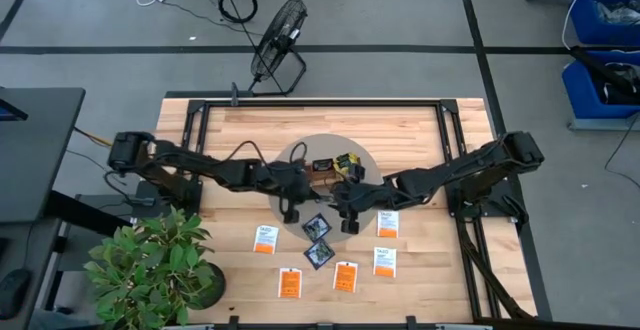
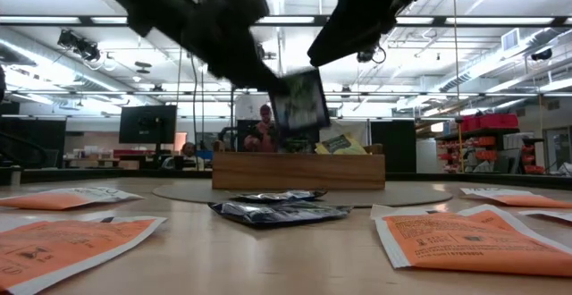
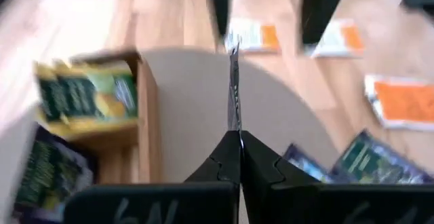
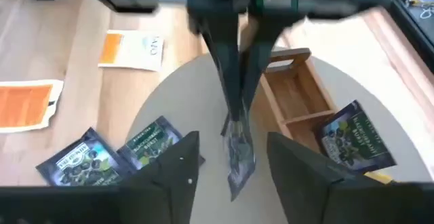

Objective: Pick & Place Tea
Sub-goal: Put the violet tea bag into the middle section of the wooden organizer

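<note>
- Table [image 1: 420, 130] lay bare along its far edge; the wooden tray [image 1: 335, 164] sat mid-table.
- Left gripper [image 3: 234, 141] pinched a dark tea packet [image 4: 239, 153] above the round mat [image 4: 196, 95]; the low view showed it airborne.
- Right gripper [image 4: 230, 159] stood spread around it, apart.

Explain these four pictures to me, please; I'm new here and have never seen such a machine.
Two dark robot arms work at a wooden table. One picture looks straight down, one looks level across the tabletop, and two come from cameras on the arms' wrists.

On the table lie flat tea packets: orange ones, white-and-orange ones and two dark ones. A wooden tray on a round mat already holds a few packets.

The left gripper is shut on a dark packet, holding it in the air above the mat. The right gripper faces it with fingers apart on either side of that packet, so this looks like a hand-over between the arms.
</note>
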